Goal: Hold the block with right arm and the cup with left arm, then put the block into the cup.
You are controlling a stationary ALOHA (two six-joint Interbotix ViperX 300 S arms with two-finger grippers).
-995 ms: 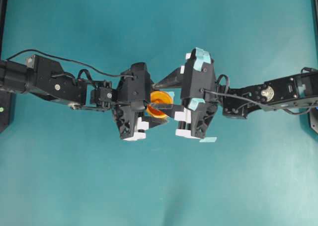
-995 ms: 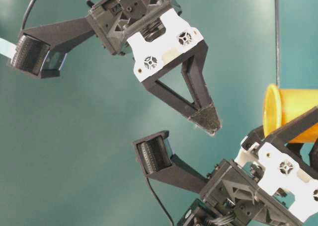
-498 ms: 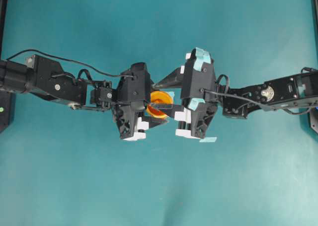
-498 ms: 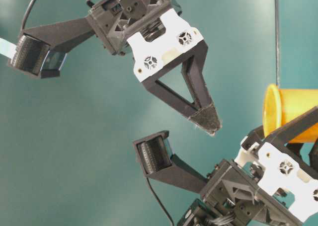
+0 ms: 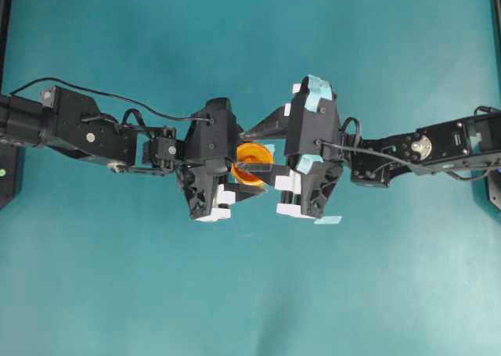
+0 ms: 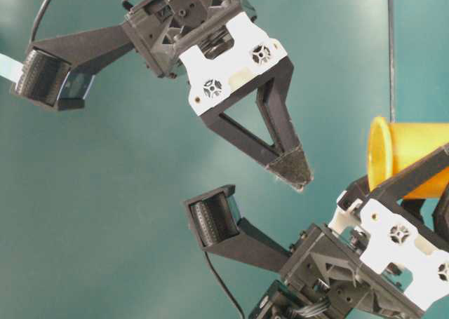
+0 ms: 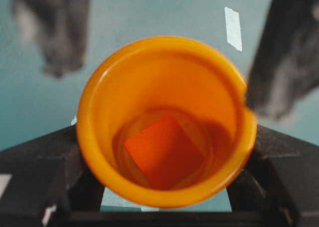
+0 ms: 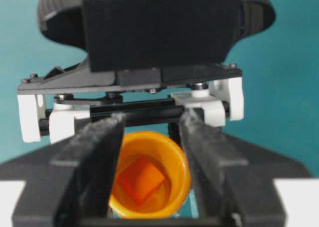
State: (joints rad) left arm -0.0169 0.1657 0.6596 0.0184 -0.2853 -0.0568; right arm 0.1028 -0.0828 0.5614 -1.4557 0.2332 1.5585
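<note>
The yellow-orange cup is held off the table, clamped between the two fingers of my left gripper. The orange block lies at the bottom of the cup. In the right wrist view the block shows inside the cup, beyond my teal-taped right gripper. That gripper is open and empty, its fingers apart above the cup's mouth. Overhead, the cup sits between the left gripper and the right gripper. At table level the cup is held tilted on its side.
Both arms meet over the middle of the teal table. The left arm's thin black cable arcs above its forearm. Black frame posts stand at the table's left and right edges.
In the table-level view the left gripper and the cup have shifted slightly to the left. The right gripper has not moved.
</note>
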